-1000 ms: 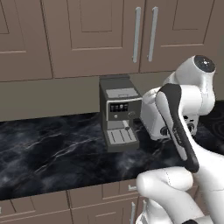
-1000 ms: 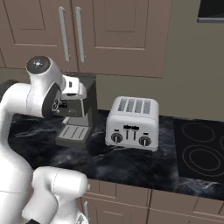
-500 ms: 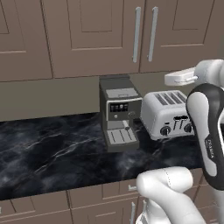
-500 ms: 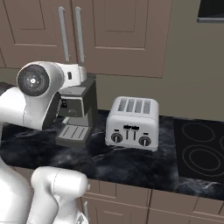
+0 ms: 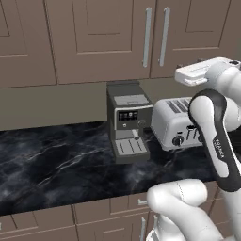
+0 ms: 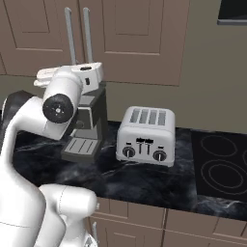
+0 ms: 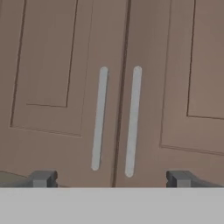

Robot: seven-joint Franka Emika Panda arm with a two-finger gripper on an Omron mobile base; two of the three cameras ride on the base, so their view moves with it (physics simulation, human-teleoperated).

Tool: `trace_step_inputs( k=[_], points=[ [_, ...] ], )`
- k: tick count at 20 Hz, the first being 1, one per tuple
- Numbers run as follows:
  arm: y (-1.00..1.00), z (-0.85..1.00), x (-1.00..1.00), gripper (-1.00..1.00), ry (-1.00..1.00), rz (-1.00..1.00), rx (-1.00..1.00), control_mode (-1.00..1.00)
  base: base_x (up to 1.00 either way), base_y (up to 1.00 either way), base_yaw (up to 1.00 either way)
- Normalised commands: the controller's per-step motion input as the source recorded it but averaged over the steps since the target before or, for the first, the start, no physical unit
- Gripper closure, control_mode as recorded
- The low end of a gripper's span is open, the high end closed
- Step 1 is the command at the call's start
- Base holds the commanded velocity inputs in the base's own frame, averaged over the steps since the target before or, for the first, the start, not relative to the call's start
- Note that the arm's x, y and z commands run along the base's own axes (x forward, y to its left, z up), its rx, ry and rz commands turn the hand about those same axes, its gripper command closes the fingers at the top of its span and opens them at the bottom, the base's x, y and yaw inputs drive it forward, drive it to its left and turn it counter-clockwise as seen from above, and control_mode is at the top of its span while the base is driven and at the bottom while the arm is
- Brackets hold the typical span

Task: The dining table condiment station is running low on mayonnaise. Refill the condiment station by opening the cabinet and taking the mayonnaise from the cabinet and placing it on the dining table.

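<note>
- I see the cabinet (image 7: 57,87) doors in flat taupe-brown, with long silver bar handles (image 7: 99,118).
- The countertop (image 5: 56,160) in front of me is black marble with thin white veins.
- The espresso machine (image 5: 128,121) is dark grey with a lighter grey front panel.
- The toaster (image 6: 146,135) is silver-white with black knobs.
- The cooktop (image 6: 223,169) is black, with pale ring outlines.
- The wall strip (image 5: 52,106) under the cabinet is dull olive-beige.
- My finger tips (image 7: 43,178) are dark grey.

Even, soft, flat lighting throughout, with no glare. Faint shadows sit beneath the toaster (image 6: 145,136) and coffee machine (image 5: 128,121) on the counter (image 5: 56,155). The hand view looks slightly blurred; base views are sharp.
</note>
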Motion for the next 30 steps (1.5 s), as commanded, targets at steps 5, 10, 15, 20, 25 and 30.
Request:
trace_step_inputs(
  k=[5,10,15,20,25,30],
  points=[
    [0.0,0.02,0.64,-1.0,-0.25,0.0,0.03,-1.0,0.0,0.0,0.0],
    [0.03,0.25,0.59,-1.0,-0.09,-0.01,0.0,-1.0,0.0,0.0,0.0],
    [0.0,0.35,0.44,-1.0,-0.01,-0.09,0.0,-1.0,0.0,0.0,0.0],
    [0.0,0.27,0.34,-1.0,0.0,-0.13,0.0,-1.0,0.0,0.0,0.0],
    [0.0,0.32,0.33,-1.0,0.0,-0.13,0.0,-1.0,0.0,0.0,0.0],
    [0.0,0.28,0.31,-1.0,0.0,-0.04,0.0,-1.0,0.0,0.0,0.0]
  ],
)
